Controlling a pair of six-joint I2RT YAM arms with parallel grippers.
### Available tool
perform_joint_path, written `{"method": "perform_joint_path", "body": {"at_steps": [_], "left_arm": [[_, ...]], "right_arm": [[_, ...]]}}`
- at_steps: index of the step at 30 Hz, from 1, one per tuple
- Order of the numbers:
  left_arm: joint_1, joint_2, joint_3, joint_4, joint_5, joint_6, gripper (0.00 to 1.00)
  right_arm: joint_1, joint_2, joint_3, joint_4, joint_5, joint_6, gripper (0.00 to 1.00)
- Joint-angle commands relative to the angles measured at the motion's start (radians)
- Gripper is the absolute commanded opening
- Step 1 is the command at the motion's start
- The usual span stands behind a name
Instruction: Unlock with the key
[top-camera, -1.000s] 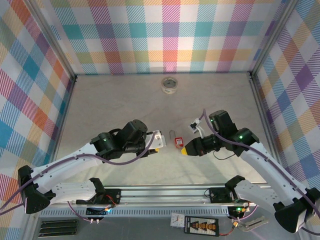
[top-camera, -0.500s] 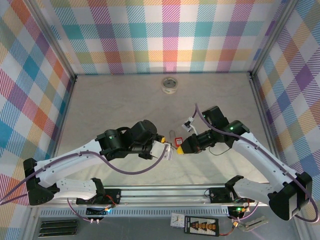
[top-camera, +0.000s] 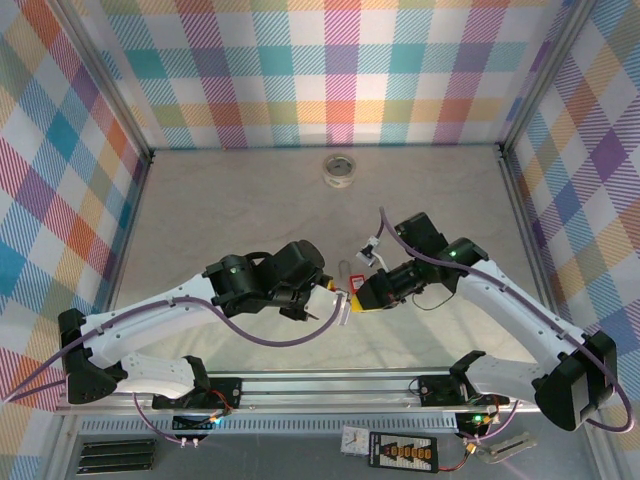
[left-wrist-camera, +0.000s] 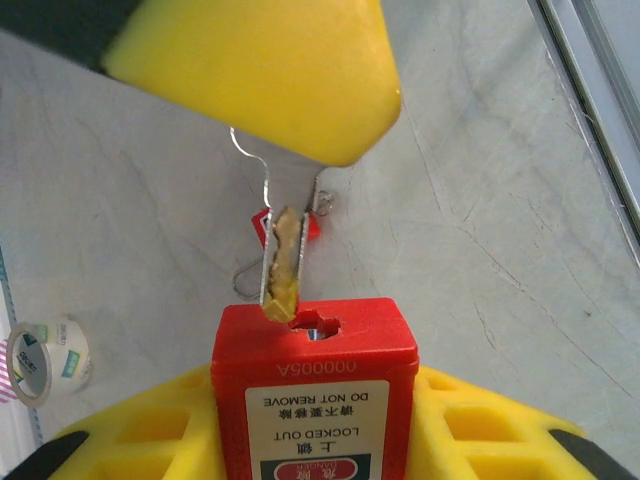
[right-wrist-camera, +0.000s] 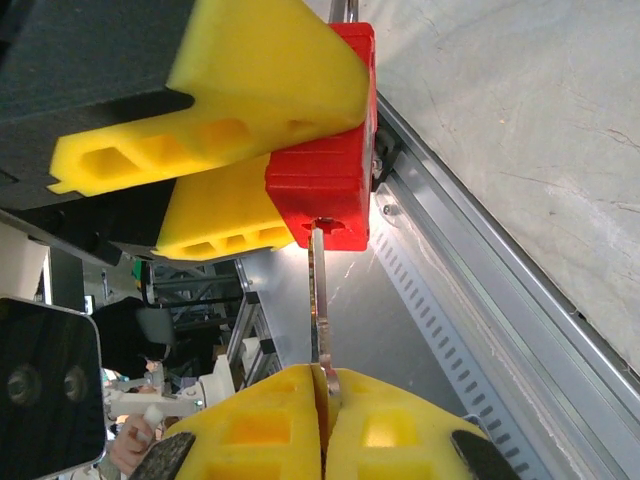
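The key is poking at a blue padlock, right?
Not blue. The padlock is red, as the left wrist view shows. The rest is right: the key is poking at its keyhole.

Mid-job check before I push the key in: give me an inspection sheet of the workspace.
Surface: grey table, marbled.
Job's things: key with its tip at the keyhole of the red padlock; how far in, cannot tell.
Clutter: second padlock lying on the table behind the key; tape roll near the far edge.
Grippers: left claw shut on the padlock; right claw shut on the key.
Cables: purple cables along both arms; no snag seen.
Surroundings: checked walls; metal rail at the near edge.
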Motion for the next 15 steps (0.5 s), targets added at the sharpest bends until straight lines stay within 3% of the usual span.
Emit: {"method": "perform_joint_path", "body": {"at_steps": [1,15], "left_arm": [[-0.008,0.008,0.045,-0.016,0.034,0.018,0.0],[-0.008,0.044,0.073,-0.002,0.035,0.019,0.0]], "right_arm": [[0.01,0.012,0.003,0.018,-0.015,-0.016,0.0],[0.017,0.032,0.017,0.008,0.008,-0.034,0.0]]}}
